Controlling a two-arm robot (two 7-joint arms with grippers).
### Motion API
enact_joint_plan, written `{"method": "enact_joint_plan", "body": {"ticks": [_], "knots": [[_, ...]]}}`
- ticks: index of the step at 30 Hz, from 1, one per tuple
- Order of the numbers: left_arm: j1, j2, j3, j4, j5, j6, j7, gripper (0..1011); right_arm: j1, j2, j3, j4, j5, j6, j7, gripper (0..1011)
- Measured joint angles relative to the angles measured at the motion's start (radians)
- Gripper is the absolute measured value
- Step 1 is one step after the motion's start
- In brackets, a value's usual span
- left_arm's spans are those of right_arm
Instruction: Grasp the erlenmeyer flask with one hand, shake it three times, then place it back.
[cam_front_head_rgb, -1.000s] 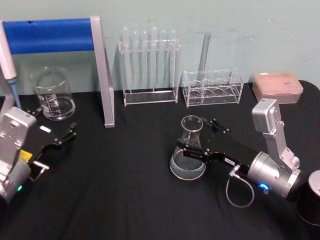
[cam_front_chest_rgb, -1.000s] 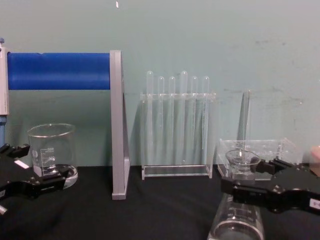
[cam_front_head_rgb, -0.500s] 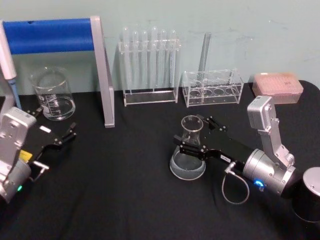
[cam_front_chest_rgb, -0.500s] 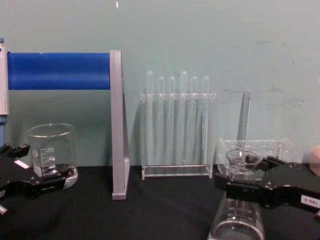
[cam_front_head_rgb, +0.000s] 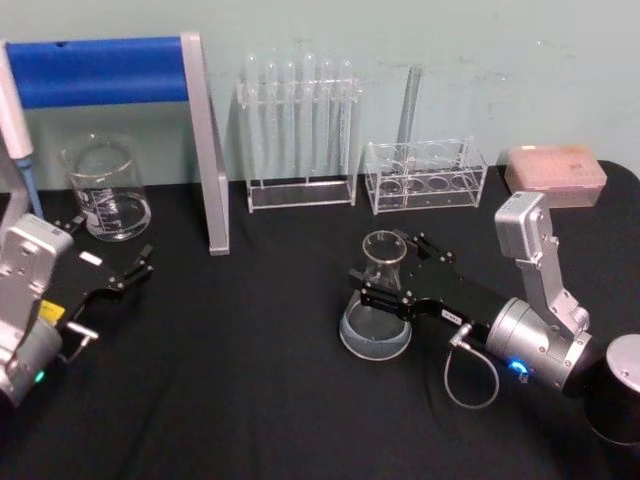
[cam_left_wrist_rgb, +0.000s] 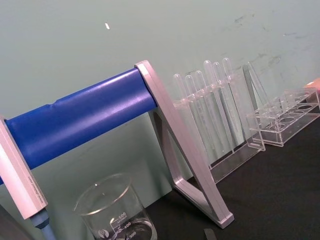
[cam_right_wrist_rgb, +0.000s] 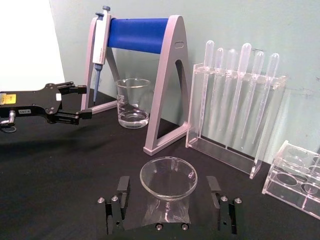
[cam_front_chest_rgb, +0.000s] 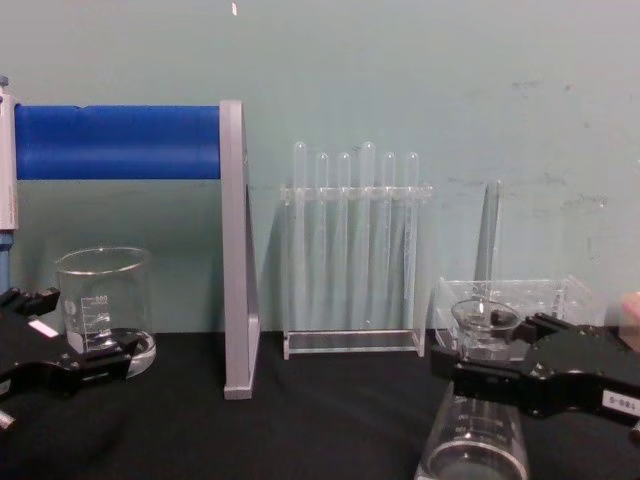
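Note:
The erlenmeyer flask (cam_front_head_rgb: 377, 322) stands upright on the black table, right of centre; it is clear glass with a wide base and a flared rim (cam_right_wrist_rgb: 168, 177). My right gripper (cam_front_head_rgb: 378, 258) is open, one finger on each side of the flask's neck. In the right wrist view a gap shows between each black finger (cam_right_wrist_rgb: 121, 200) and the glass. The chest view has the flask (cam_front_chest_rgb: 478, 445) at the lower right with the right gripper (cam_front_chest_rgb: 487, 345) across its neck. My left gripper (cam_front_head_rgb: 105, 247) is open and parked at the table's left, beside the beaker.
A glass beaker (cam_front_head_rgb: 104, 190) stands back left beneath a blue-barred pipette stand (cam_front_head_rgb: 100, 70). A rack of test tubes (cam_front_head_rgb: 300, 130) and a low clear rack (cam_front_head_rgb: 425, 175) line the back wall. A pink tip box (cam_front_head_rgb: 555, 173) is back right, a dark cylinder (cam_front_head_rgb: 618, 395) front right.
Over the last second my right gripper slid slightly left, bringing its fingers farther around the flask's neck. It has held still for the last half second. The flask and left arm have not moved.

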Motion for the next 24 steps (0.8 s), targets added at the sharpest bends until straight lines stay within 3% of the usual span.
{"method": "enact_joint_plan", "body": {"ticks": [8,18,24], "knots": [[0.000,0.000,0.000,0.000,0.000,0.000,0.000,1001,0.000,0.001,0.000,-0.001,0.001,0.000,0.000,812],[0.000,0.000,0.000,0.000,0.000,0.000,0.000,1001,0.000,0.001,0.000,-0.001,0.001,0.000,0.000,479],[0.000,0.000,0.000,0.000,0.000,0.000,0.000,1001,0.000,0.001,0.000,-0.001,0.002,0.000,0.000,456]]}}
